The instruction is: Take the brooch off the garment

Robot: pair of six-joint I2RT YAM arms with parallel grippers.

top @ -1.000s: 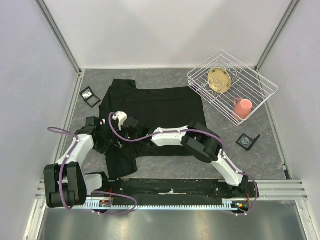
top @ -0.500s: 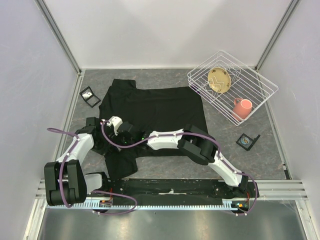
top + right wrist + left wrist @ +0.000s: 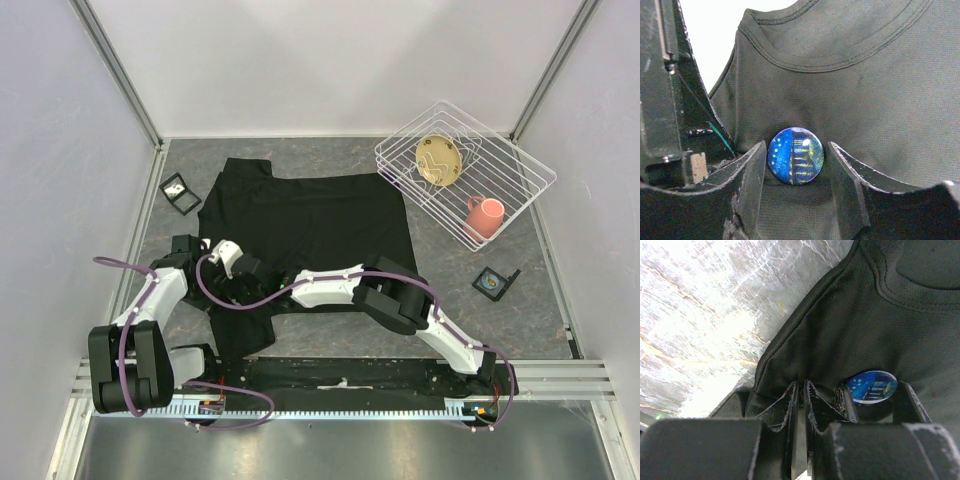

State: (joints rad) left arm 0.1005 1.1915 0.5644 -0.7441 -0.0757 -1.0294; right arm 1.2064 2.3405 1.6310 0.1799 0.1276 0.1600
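Note:
The garment (image 3: 310, 215), a large black T-shirt, lies flat on the grey table, collar at the left. A round blue brooch with yellow marks (image 3: 795, 155) is pinned just below the collar and also shows in the left wrist view (image 3: 871, 386). My right gripper (image 3: 795, 165) is open, one finger on each side of the brooch with a small gap on both sides; in the top view it (image 3: 234, 283) reaches across to the left. My left gripper (image 3: 802, 390) is shut on a fold of the shirt's fabric right beside the brooch; in the top view it (image 3: 207, 280) is partly hidden.
A white wire rack (image 3: 520, 170) at the back right holds a tan plate (image 3: 438, 160) and a pink mug (image 3: 485, 215). A small black box (image 3: 181, 193) lies left of the shirt, another (image 3: 494, 283) at the right. Walls close in on both sides.
My right gripper has come down a little nearer to the shirt and turned. The left arm has stayed put.

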